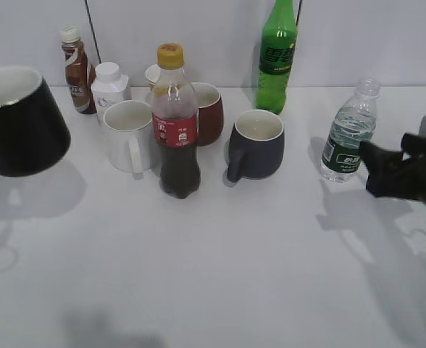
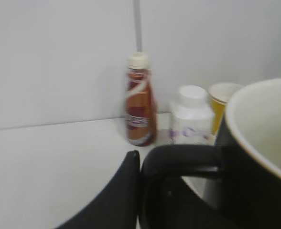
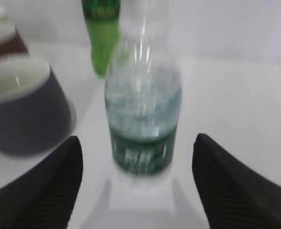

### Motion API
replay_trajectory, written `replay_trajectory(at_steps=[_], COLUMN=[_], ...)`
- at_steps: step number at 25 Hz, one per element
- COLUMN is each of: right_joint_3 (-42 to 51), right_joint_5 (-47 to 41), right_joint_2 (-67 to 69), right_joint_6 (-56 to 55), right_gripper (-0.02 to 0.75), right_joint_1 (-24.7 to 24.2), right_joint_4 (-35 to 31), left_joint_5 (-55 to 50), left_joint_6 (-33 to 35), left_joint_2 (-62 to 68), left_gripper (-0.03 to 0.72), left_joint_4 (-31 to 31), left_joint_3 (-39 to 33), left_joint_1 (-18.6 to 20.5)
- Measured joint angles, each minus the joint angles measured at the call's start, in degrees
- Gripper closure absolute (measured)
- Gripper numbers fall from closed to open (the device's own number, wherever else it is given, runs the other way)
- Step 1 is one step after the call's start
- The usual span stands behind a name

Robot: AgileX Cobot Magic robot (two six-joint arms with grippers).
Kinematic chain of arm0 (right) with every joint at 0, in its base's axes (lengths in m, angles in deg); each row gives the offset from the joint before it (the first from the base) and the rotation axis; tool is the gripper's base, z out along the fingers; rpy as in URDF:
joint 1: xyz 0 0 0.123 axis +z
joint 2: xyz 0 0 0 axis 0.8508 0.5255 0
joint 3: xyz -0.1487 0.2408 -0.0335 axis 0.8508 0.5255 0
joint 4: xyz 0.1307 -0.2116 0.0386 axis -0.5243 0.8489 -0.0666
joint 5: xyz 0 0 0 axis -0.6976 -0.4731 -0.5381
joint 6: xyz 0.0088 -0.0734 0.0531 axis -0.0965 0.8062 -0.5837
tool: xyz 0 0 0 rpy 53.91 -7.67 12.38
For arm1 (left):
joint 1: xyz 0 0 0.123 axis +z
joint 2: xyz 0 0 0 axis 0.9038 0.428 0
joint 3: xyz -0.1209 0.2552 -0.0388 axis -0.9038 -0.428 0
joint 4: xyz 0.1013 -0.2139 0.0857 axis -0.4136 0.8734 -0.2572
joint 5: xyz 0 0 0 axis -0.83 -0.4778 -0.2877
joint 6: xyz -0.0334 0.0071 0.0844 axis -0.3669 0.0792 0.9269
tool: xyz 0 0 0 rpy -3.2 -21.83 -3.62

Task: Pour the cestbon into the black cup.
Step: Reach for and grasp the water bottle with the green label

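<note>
The black cup [image 1: 21, 127] hangs in the air at the far left of the exterior view, its white inside showing. In the left wrist view my left gripper [image 2: 140, 164] is shut on the loop handle of the cup [image 2: 260, 162]. The cestbon [image 1: 351, 134], a small clear bottle with a dark green label, stands upright at the right. My right gripper [image 1: 378, 168] is open just to its right at label height. In the right wrist view the cestbon [image 3: 143, 109] stands just ahead of my open right gripper [image 3: 136, 143], centred on the gap between the fingers.
A red-labelled cola bottle [image 1: 175, 130], a white mug [image 1: 130, 134], a dark grey-blue mug [image 1: 256, 145] and a red mug [image 1: 207, 112] stand mid-table. A green soda bottle [image 1: 277, 58], a brown drink bottle [image 1: 75, 72] and a white bottle [image 1: 110, 87] stand by the back wall.
</note>
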Motion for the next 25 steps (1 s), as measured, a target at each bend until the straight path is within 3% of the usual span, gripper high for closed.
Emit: replay_trajectory(at_steps=[5,13,22,25], right_joint_3=[-1.0,-9.5,-22.4,-24.2], right_joint_5=[1.9,2.4,-3.0,-3.4], right_joint_2=[9.3,13.5,19.1,20.9], right_joint_6=[0.0,-0.5,-3.8,-4.0], right_gripper=[0.158,0.149,0.148,0.215], right_joint_1=[0.0,0.0,0.1,0.1], right_joint_4=[0.1,0.2,0.9,1.0], left_joint_5=[-3.7,-4.7,-4.6,-4.6], left_joint_6=[1.4,3.7,4.2,4.3], left_joint_2=[-3.4,-4.0,-4.0,-4.0], left_gripper=[0.641,0.641,0.641,0.641], left_joint_4=[4.0,-0.7,-0.9,-1.0], left_joint_3=[0.0,0.0,0.0,0.0], left_joint_1=[-0.4,-0.5,-0.5,-0.5])
